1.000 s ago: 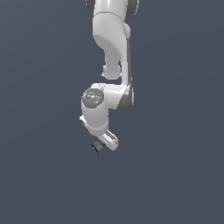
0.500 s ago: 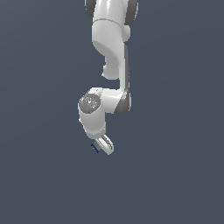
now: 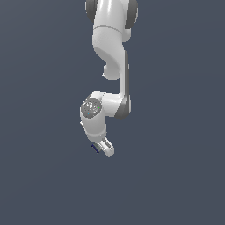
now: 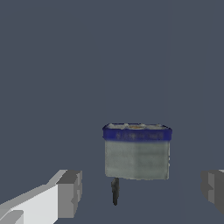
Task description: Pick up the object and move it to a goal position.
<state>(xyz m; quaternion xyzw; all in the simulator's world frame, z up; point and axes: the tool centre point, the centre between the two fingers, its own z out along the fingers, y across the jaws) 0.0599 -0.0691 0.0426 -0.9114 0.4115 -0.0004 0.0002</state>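
Note:
The object [image 4: 137, 153] is a tiny grey block with a dark blue edge and a thin dark stem sticking out of one side. In the wrist view it sits between my two fingertips, closer to neither by much, with a gap on each side. My gripper [image 4: 142, 192] is open, with one finger [image 4: 69, 193] on one side and the other finger [image 4: 214, 191] at the frame's edge. In the exterior view the object [image 3: 94, 149] is a small dark blue speck just to the left of my gripper [image 3: 104, 150], low on the dark floor.
The white arm [image 3: 112, 52] hangs down from the top of the exterior view, with the wrist joint [image 3: 92, 107] above the gripper. A plain dark grey floor [image 3: 176, 176] lies all around.
The wrist and gripper have come down and slightly to the exterior view's left, closing in on the object. The object has not moved.

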